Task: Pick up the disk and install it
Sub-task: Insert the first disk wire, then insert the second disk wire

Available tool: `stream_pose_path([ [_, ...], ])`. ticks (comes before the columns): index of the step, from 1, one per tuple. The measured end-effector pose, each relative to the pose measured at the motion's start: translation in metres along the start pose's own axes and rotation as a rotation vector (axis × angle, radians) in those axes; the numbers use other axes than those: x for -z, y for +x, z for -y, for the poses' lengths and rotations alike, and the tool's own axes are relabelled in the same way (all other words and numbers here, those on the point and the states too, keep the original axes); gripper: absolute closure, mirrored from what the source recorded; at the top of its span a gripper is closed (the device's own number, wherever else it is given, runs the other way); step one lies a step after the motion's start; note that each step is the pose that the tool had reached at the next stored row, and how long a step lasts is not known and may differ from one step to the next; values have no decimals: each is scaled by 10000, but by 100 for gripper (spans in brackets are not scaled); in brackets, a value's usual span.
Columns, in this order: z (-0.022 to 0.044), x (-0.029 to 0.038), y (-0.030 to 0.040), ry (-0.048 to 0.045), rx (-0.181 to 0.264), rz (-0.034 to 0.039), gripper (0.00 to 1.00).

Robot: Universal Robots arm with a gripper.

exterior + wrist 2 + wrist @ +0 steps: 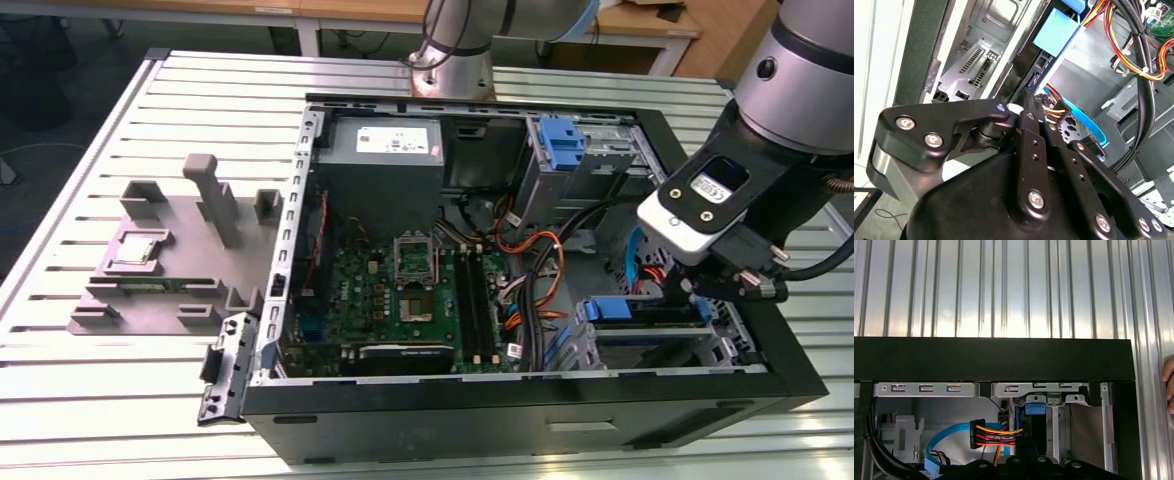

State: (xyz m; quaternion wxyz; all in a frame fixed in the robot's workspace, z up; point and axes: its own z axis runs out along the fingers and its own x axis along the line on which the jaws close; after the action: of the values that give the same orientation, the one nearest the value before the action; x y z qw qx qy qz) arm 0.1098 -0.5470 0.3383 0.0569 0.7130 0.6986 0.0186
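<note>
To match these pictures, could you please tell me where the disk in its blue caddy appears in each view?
Exterior view: the disk sits inside the case, near its corner on the exterior view's right.
Second wrist view: the disk's blue caddy tab shows beside bundled wires.
First wrist view: the blue tab sits just under the case's black rim.
Shared landmark: the light-blue cable beside it.

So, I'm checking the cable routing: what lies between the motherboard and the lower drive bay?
In the exterior view, a bundle of orange and black cables runs between the motherboard and the lower drive bay.
</note>
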Motion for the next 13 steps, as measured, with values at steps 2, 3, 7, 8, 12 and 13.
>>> stream_pose_path([
  [2, 0, 0, 0, 0, 0, 0, 90],
  [3, 0, 0, 0, 0, 0, 0, 90],
  [7, 0, 0, 0, 6, 0, 0, 90],
  [8, 0, 0, 0, 6, 0, 0, 90],
  [12, 0, 0, 0, 7, 0, 0, 90],
  [13, 0, 0, 0, 7, 0, 1, 90],
])
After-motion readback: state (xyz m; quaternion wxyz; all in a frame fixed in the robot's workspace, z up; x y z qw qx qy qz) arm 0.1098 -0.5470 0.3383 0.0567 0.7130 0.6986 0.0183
